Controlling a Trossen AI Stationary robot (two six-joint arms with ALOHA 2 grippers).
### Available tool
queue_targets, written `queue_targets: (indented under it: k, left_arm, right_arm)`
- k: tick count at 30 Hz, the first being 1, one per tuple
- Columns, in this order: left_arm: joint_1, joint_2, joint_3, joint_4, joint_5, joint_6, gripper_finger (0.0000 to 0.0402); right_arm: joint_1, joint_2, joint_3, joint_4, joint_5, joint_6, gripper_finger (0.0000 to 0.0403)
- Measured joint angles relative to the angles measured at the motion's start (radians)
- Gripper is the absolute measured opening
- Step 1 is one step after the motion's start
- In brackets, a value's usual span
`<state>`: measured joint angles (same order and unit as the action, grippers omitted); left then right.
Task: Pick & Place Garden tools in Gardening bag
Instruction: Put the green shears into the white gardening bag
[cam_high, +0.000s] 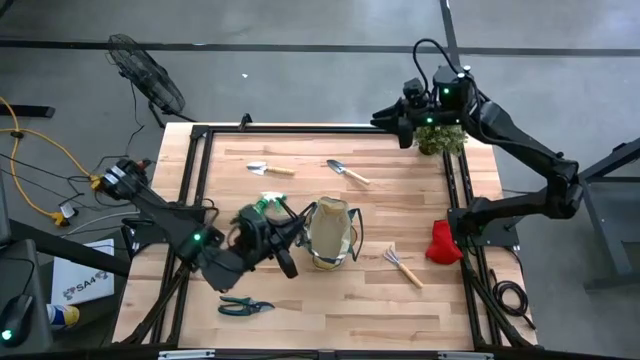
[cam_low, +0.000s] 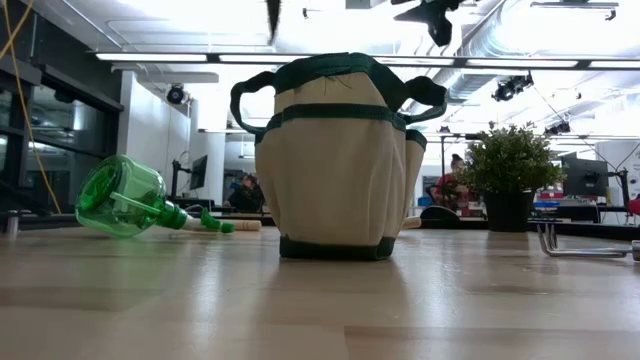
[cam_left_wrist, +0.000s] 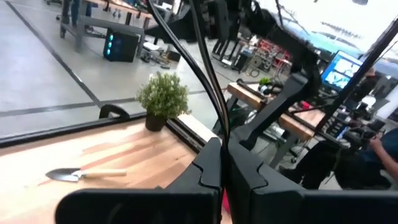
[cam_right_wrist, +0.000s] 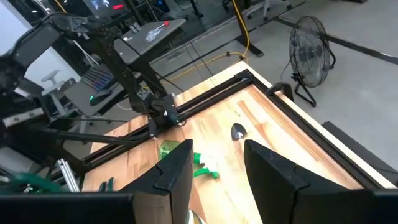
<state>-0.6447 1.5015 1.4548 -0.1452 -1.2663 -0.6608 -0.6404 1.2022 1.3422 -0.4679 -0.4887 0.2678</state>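
Gardening bag (cam_high: 332, 234) upright mid-table, mouth open. Left gripper (cam_high: 288, 243) high above the bag's left side, fingers clenched shut, nothing grasped. Right gripper (cam_high: 385, 118) parked high at the far right corner over the potted plant (cam_high: 440, 139), fingers parted, empty. Green spray bottle (cam_high: 266, 207) on its side just left of bag. Red glove (cam_high: 443, 241) off right. Hand rake (cam_high: 403, 264) near right. Two trowels (cam_high: 347, 171) beyond. Pruners (cam_high: 245, 306) front-left.
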Motion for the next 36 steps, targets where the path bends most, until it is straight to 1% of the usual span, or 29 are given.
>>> queue_targets:
  k: [6, 12, 15, 22, 30, 36]
  left_arm:
    - [-0.006, 0.059, 0.0, 0.11, 0.001, -0.003, 0.0]
    - [-0.006, 0.106, 0.0, 0.182, -0.001, -0.023, 0.0]
    - [-0.006, 0.124, 0.0, 0.187, 0.002, -0.056, 0.0]
    - [-0.017, 0.138, -0.001, 0.229, 0.004, -0.058, 0.0]
    - [-0.023, 0.138, -0.001, 0.225, -0.004, -0.055, 0.0]
    - [-0.023, 0.153, -0.001, 0.223, -0.001, -0.081, 0.0]
  right_arm:
    - [0.039, 0.0, 0.0, 0.0, 0.046, -0.003, 0.0135]
    - [0.048, 0.0, 0.0, -0.002, 0.044, -0.011, 0.0135]
    - [0.048, 0.0, 0.0, -0.005, 0.044, -0.011, 0.0135]
    - [0.048, 0.0, 0.0, -0.026, 0.041, -0.027, 0.0135]
    - [0.048, 0.0, 0.0, -0.048, 0.041, -0.048, 0.0135]
    - [0.048, 0.0, 0.0, -0.052, 0.041, -0.048, 0.0135]
